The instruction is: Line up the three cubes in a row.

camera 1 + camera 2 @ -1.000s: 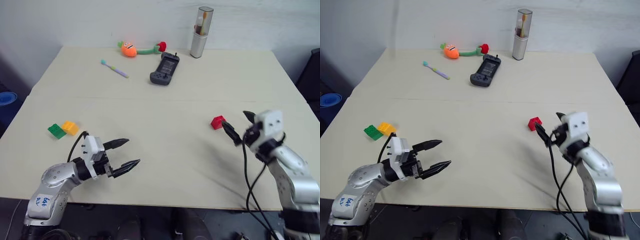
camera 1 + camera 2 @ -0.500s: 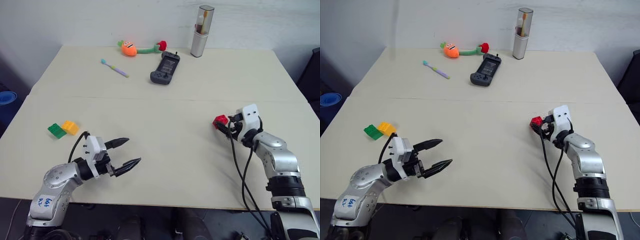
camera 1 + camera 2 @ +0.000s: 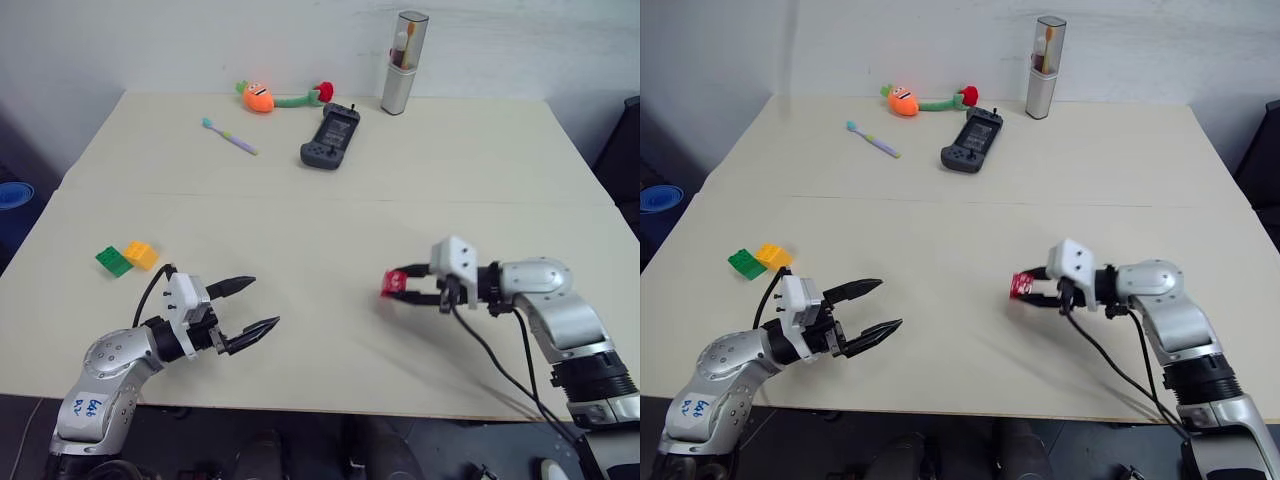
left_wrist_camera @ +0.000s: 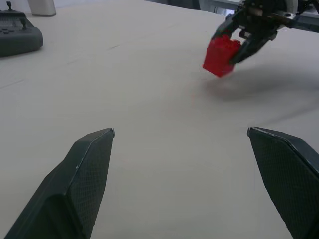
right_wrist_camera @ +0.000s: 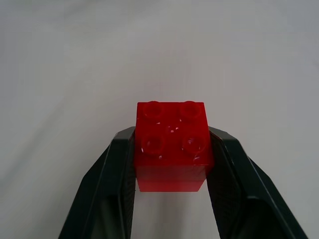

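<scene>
Swinging across, the right gripper (image 3: 400,288) had left the table's right side, where the red cube (image 3: 394,284) sat a second before, and carried that cube in toward the middle, fingers clamped on its two sides with the studs facing up in the right wrist view. Going left to right: the green cube (image 3: 112,262) and the orange-yellow cube (image 3: 141,255) lay touching each other at about nine o'clock on the table (image 3: 320,200), a pair already side by side; just toward six o'clock from them the left gripper (image 3: 252,308) hung with its fingers spread wide and nothing between them, unchanged from a second earlier; then came the red cube, held just above the surface near the centre, well apart from the other two. By my reading the job was roughly a third done: two cubes sat together, the third was picked up but not yet delivered, and the row itself was not yet formed. Hard to say whether the red cube was clear of the tabletop or brushing it, and whether the green and orange-yellow pair were squared up with each other.
</scene>
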{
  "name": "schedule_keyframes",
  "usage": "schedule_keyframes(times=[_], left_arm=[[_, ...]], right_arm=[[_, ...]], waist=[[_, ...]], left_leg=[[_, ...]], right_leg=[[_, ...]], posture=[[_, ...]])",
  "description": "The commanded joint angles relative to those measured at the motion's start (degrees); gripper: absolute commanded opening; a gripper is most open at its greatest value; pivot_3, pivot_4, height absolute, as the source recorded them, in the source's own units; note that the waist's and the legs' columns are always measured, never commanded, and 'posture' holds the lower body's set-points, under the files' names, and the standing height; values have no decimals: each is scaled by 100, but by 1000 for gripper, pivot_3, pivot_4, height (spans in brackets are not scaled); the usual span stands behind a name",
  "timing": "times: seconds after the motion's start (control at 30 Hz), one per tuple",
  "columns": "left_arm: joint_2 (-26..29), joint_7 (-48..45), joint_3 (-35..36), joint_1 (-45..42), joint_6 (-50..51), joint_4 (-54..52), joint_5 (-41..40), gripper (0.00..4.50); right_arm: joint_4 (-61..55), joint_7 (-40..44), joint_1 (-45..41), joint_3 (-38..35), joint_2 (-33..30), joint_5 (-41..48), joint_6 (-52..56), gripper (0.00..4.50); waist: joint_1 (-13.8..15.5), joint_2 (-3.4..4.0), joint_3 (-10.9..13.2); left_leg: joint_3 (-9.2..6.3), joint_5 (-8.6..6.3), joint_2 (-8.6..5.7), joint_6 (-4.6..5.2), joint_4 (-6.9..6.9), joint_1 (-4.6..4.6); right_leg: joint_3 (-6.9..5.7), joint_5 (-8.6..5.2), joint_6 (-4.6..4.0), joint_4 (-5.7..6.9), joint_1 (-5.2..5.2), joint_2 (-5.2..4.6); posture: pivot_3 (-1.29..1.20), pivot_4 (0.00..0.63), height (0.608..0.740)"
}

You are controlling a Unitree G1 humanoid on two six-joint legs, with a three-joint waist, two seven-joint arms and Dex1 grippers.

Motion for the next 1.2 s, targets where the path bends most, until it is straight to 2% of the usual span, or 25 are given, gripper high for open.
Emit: schedule_keyframes(times=[0.03, 0.27, 0.47, 0.53, 0.57, 0.77, 0.83, 0.87, 0.9, 1.03, 1.2], left_arm=[[52, -17, 77, 22, -99, -123, 21, 4500], [93, 51, 259, 306, -106, -286, -7, 4500], [271, 6, 851, 814, -205, -236, -44, 4500], [282, -31, 1554, 1370, -406, 83, -70, 4500], [273, -39, 1858, 1602, -497, 227, -82, 4500], [47, 264, 3492, 2398, -816, 1329, -280, 4500], [-46, 501, 4058, 2519, -914, 1875, -365, 4500], [-86, 563, 4238, 2570, -885, 2025, -441, 4500], [-107, 580, 4320, 2591, -861, 2096, -489, 4500], [-241, 774, 4429, 2487, -698, 2007, -719, 4500], [-146, 1293, 4026, 1862, -40, 1196, -1053, 4500]], right_arm=[[150, 4, -201, 212, 200, -235, -207, 1484], [514, 156, -238, 299, 513, -192, -291, 1484], [40, 206, -112, -121, 582, 209, -586, 3599], [-517, 181, 85, -549, 464, 593, -695, 4278], [-719, 186, 194, -719, 402, 743, -707, 4472], [-1349, 98, 1140, -1605, 365, 1566, -733, 4472], [-1366, -45, 1588, -2147, 1020, 2195, -1331, 4472], [-1303, -153, 1807, -2223, 1100, 2037, -1535, 4472], [-1252, -219, 1932, -2242, 1125, 1857, -1651, 4472], [-938, 361, 2312, -2161, 890, 2138, -1394, 4472], [-981, 196, 2093, -2193, 982, 2061, -1670, 4472]], waist=[[-4, 0, 0], [-37, -4, -2], [-25, 1, 2], [-24, 2, 2], [-31, 2, 2], [21, -13, -4], [31, -27, -12], [21, -35, -17], [13, -33, -15], [11, -32, -15], [21, -35, -18]], left_leg=[[0, 0, 1, 0, 0, 0], [0, 1, 3, -3, 0, 4], [-1, 1, 3, -3, -3, 1], [-3, -1, 2, -2, -3, -2], [-2, -3, 3, 0, -5, -4], [-21, -43, 2, 44, -8, -2], [-29, -46, -4, 49, -8, -3], [-33, -47, -2, 47, -10, -3], [-35, -50, 2, 43, -10, -2], [-33, -50, -13, 59, -6, 0], [-42, -47, -12, 54, -7, 4]], right_leg=[[0, 0, 0, 0, 0, 0], [-1, 0, -1, 3, 0, -1], [-2, -2, -5, 6, -5, -4], [-4, -2, -5, 1, -5, -6], [-4, -2, -5, -3, -6, -7], [-25, -3, -7, -26, 9, -17], [-33, -3, -7, -29, 13, -27], [-39, -5, -9, -31, 16, -27], [-43, -6, -11, -31, 17, -25], [-42, -3, -5, -31, 23, -46], [-50, -3, -7, -26, 27, -48]], posture=[[0, 150, 740], [0, 150, 740], [0, 150, 740], [0, 150, 740], [0, 150, 740], [0, 150, 740], [0, 150, 740], [0, 150, 740], [0, 150, 740], [0, 150, 740], [0, 150, 740]])
